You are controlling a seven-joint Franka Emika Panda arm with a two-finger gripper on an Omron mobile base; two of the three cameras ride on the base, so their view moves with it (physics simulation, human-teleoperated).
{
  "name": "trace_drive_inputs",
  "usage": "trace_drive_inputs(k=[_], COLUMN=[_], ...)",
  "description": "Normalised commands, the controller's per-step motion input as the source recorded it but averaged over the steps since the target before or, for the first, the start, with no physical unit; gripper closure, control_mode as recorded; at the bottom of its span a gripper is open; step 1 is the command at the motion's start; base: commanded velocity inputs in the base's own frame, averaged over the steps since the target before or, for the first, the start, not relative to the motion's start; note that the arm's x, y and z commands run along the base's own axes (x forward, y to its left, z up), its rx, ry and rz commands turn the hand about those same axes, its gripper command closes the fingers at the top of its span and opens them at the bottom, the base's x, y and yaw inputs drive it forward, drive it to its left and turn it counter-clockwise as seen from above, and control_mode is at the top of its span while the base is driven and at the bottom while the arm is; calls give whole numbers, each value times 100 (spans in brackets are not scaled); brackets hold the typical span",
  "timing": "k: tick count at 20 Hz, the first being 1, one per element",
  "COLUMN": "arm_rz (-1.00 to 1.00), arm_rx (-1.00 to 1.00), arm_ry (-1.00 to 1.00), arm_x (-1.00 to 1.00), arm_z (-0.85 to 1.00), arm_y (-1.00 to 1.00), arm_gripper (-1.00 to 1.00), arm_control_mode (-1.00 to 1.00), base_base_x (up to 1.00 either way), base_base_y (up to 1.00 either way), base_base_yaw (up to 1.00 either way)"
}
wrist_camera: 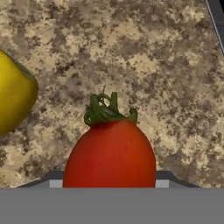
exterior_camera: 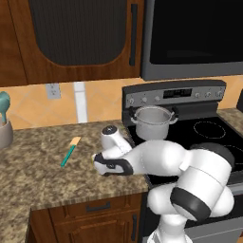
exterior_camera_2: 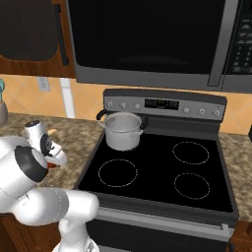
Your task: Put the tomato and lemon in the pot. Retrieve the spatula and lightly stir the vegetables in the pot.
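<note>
Tomato [wrist_camera: 110, 153] sits directly in front of the tool [exterior_camera: 97, 161], filling the bottom centre of the hand view, red with a green curled stem on top, resting on the speckled brown table [wrist_camera: 144, 65]. The tool's finger tips are hidden low beside the fruit, so I cannot tell whether the jaws touch it or how wide they stand. In the left base view the tool hangs low over the table near its front edge, just left of the stove [exterior_camera: 209, 133].

Lemon [wrist_camera: 13, 98] lies beside the tomato, apart from it, cut off by the edge of the hand view.

Farther out on the table lies the spatula [exterior_camera: 70, 151], teal handle toward the front and pale blade toward the wall. The pot [exterior_camera: 152, 121] stands on the stove's rear left burner, shiny steel with two dark side handles. At the far left of the table a thick teal utensil [exterior_camera: 4, 105] stands in a grey holder [exterior_camera: 5, 134].
</note>
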Motion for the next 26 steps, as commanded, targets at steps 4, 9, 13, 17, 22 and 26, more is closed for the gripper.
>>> trace_drive_inputs(k=[4, 9, 13, 17, 22, 26], arm_rz=[0, -5, -10, -9, -2, 0], arm_rx=[0, 0, 0, 4, 12, 4], arm_ry=[-41, -35, -16, -2, 5, 0], arm_x=[-70, -31, 0, 4, 22, 18], arm_z=[92, 100, 100, 100, 100, 100], arm_y=[-34, -75, -99, -93, -69, -38], arm_gripper=[100, 100, 100, 100, 100, 100], arm_control_mode=[-100, -100, -100, -100, -100, -100], base_base_x=[0, 0, 0, 0, 0, 0], base_base_y=[0, 0, 0, 0, 0, 0], base_base_yaw=[0, 0, 0, 0, 0, 0])
